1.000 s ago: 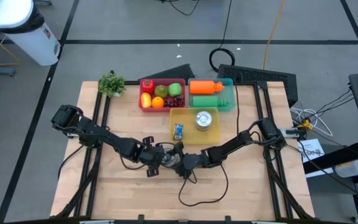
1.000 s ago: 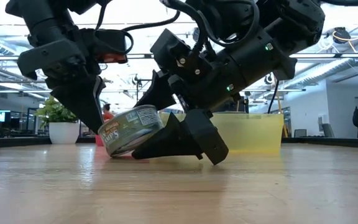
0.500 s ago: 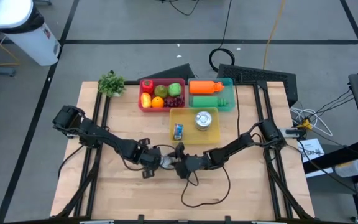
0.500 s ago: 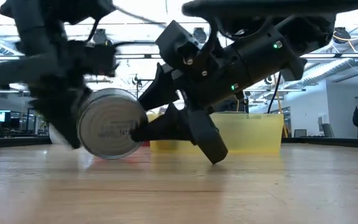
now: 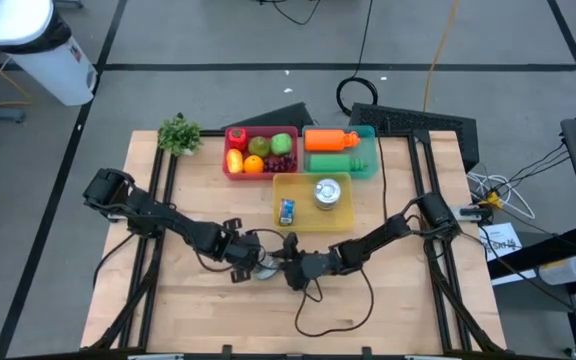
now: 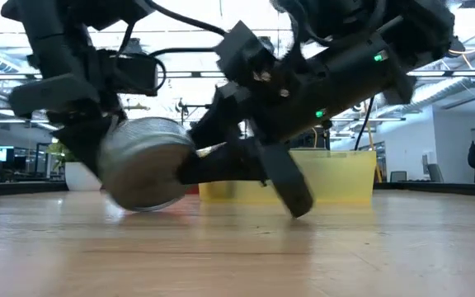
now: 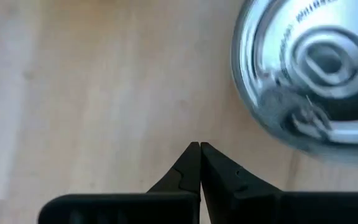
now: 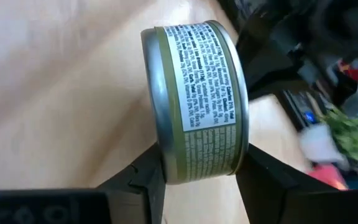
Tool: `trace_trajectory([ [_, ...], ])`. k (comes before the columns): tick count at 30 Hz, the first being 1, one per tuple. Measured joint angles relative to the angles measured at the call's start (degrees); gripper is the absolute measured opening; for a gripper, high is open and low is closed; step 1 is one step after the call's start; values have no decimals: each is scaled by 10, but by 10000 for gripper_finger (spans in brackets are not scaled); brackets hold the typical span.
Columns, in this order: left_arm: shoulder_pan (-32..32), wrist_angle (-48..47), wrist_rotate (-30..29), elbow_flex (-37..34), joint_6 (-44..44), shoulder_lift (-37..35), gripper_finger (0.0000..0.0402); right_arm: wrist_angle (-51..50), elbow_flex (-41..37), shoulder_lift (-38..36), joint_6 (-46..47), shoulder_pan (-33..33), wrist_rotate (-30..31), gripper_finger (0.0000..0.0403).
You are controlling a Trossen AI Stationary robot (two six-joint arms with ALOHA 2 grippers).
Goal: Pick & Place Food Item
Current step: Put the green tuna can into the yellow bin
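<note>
1. While the right gripper (image 8: pixel 197 171) clamps its two dark fingers (image 8: pixel 263 180) on the short round metal can with an olive-green paper label (image 8: pixel 194 102), the can sits on edge, tilted, near the middle of the pale wooden table (image 5: pixel 198 300).
2. At the can's nine o'clock in the high view, the left gripper (image 7: pixel 200 148) rests with fingertips pressed together, holding nothing.
3. Toward twelve o'clock stands the translucent yellow plastic bin (image 5: pixel 313 224).

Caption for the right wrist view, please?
Right gripper closing on a green-labelled tin can lying on its side above the wooden table.
</note>
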Motion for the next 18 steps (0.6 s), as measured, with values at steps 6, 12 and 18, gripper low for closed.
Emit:
trace_trajectory([
  [6,3,0,-81,1,-8,-37,6,-58,-13,-63,-18,12,51,146],
  [12,-6,112,-89,-43,39,-87,19,-67,-52,-160,1,31,84,146],
  [18,10,332,-61,-159,75,-129,4,-47,-114,-269,6,49,165,146],
])
